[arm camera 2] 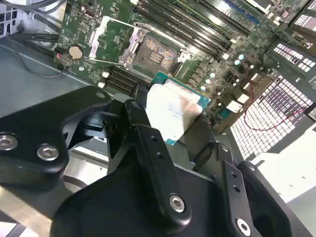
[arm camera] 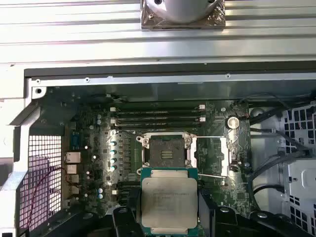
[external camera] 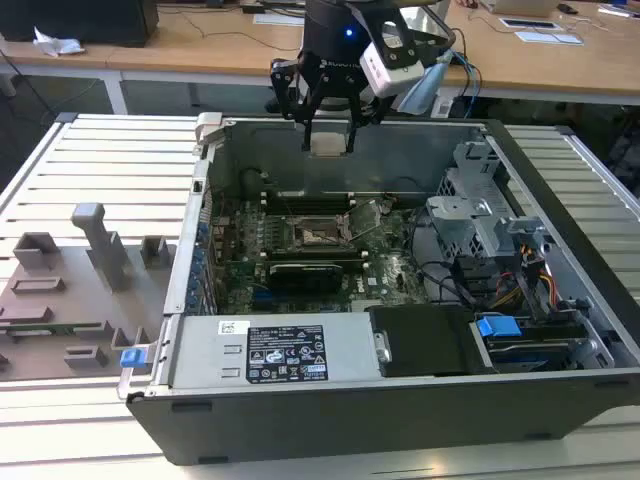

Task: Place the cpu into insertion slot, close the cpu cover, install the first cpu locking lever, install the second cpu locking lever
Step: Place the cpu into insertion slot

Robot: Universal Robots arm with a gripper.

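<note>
cpu: small flat square cpu (arm camera: 168, 197) with a pale silver-grey metal top and a green rim. It hangs in the air, well apart from the board below.
Grip: black two-finger gripper (external camera: 328, 140) clamped on the cpu. One finger (arm camera 2: 140, 118) presses each of two opposite edges, and the metal top lies bare between them.
Socket: square insertion slot (arm camera: 167, 150) with a dark centre and a silvery rim. It is bare, with nothing seated in it.
Cover: thin silvery cpu cover (arm camera: 216, 157), a frame plate with a central window. It is swung open and lies to one side of the insertion slot.
Board: green board (arm camera: 89, 148) carries the insertion slot. Long black memory slots (arm camera: 157, 114) run just beside it.
Housing: grey metal computer case (external camera: 300, 350) lies open-topped on a pale slatted table (external camera: 110, 160). In the exterior view the gripper hangs over its far wall.
</note>
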